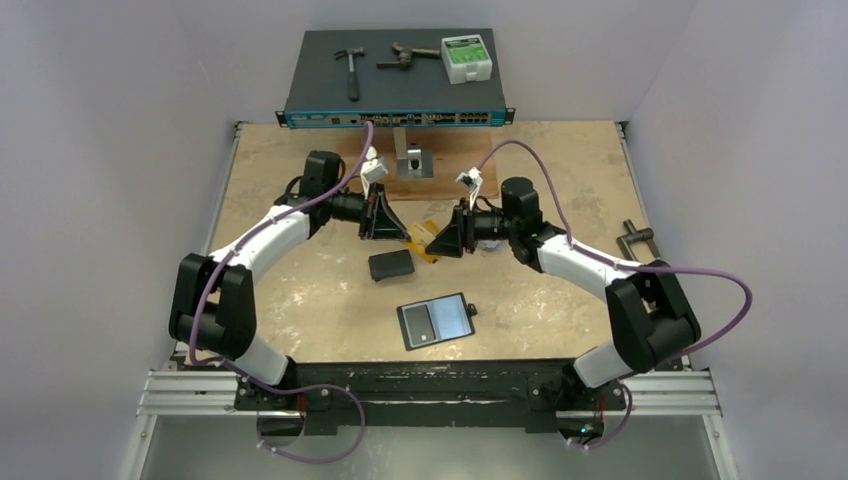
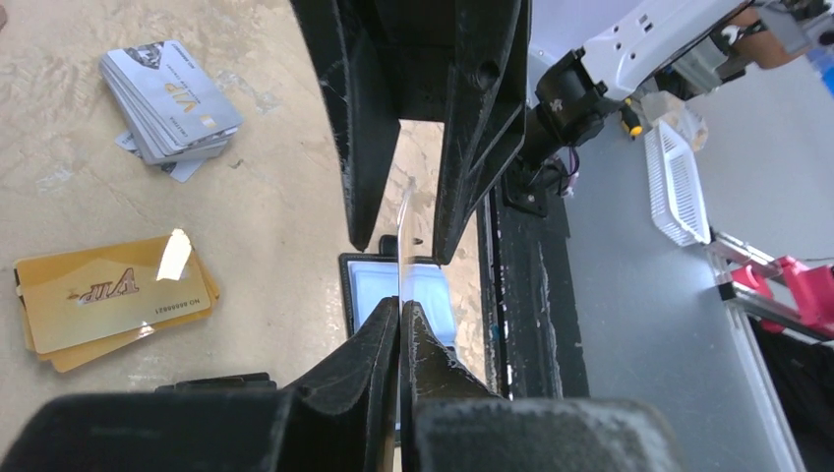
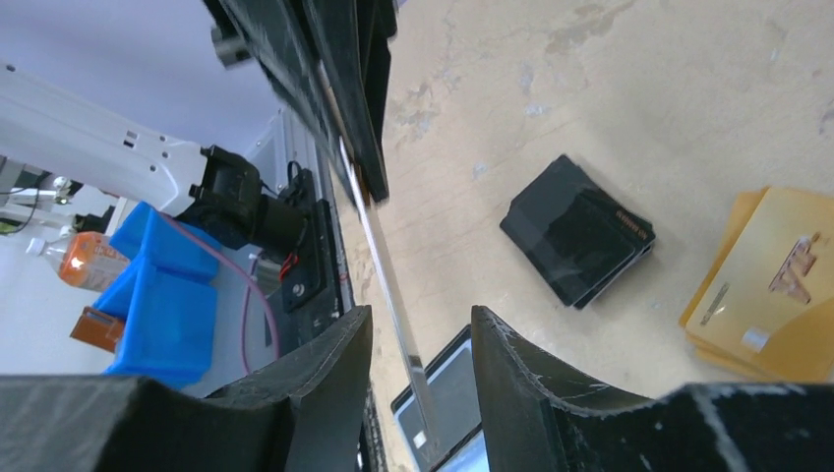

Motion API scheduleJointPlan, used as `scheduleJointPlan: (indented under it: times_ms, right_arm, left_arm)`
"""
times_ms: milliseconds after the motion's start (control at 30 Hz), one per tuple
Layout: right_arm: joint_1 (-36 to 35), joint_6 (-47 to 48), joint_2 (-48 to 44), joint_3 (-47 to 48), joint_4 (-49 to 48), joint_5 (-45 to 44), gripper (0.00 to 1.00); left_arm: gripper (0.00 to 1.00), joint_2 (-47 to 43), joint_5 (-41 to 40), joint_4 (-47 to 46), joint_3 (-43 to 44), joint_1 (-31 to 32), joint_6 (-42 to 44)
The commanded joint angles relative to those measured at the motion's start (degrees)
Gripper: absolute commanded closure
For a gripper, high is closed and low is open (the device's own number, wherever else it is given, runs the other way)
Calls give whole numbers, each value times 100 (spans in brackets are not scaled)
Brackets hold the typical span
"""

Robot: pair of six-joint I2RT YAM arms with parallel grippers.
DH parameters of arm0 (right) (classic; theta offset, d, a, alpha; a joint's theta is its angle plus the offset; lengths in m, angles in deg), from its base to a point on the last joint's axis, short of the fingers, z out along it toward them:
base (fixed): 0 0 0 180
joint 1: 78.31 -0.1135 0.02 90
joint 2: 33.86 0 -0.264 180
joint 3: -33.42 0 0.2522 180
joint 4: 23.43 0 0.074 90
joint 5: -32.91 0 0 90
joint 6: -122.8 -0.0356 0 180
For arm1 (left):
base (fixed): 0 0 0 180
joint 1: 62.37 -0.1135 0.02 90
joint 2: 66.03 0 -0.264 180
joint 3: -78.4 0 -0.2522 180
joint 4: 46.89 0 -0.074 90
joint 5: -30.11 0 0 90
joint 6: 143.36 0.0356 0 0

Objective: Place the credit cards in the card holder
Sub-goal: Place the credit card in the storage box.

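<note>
Nearest the arm bases, the card holder is lying open and flat on the table, its glossy inner pockets facing up and its small snap tab sticking out at one edge. Just behind it and a little to the left, a stack of black cards is resting. Farther back, the two arms are meeting tip to tip above the table. The left gripper is clenching one thin, pale card, which is showing only its edge in both wrist views and is hanging clear of the table, well short of the holder. The right gripper is standing released, its fingers apart on either side of that same card without pressing it. Below the grippers, a fanned stack of gold cards is lying on the table, and a stack of silver cards is sitting near it. At the far edge, a network switch is carrying a hammer, pliers and a green-and-white box.
</note>
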State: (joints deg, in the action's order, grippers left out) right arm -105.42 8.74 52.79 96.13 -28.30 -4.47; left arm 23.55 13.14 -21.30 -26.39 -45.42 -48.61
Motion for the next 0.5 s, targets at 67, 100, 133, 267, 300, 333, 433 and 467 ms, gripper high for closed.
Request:
scheduleJointPlan:
  times_ms: [67, 100, 133, 267, 300, 333, 433, 467]
  right_arm:
    - [195, -449, -543, -557, -885, 400, 59]
    - [231, -484, -590, -628, -937, 418, 59]
    - [258, -528, -625, -681, -1016, 435, 60]
    - [326, -877, -692, -819, -1550, 457, 63]
    - [338, -949, -704, -837, -1675, 433, 63]
    - [340, -981, -712, -836, -1752, 399, 63]
    - [344, -932, -675, -773, -1741, 350, 63]
    - [343, -845, -649, -742, -1640, 322, 63]
  left_arm:
    - [100, -290, 410, -1598, -179, -333, -1450]
    - [100, -303, 413, -1814, -234, -371, -1652]
    - [100, -316, 439, -1998, -282, -406, -1845]
    - [100, -386, 448, -2118, -390, -420, -2004]
    - [100, -391, 448, -2120, -403, -421, -2004]
    - [100, -401, 450, -2116, -413, -421, -2000]
    - [100, -406, 476, -2081, -415, -421, -2012]
    - [100, -413, 489, -2080, -415, -418, -2021]
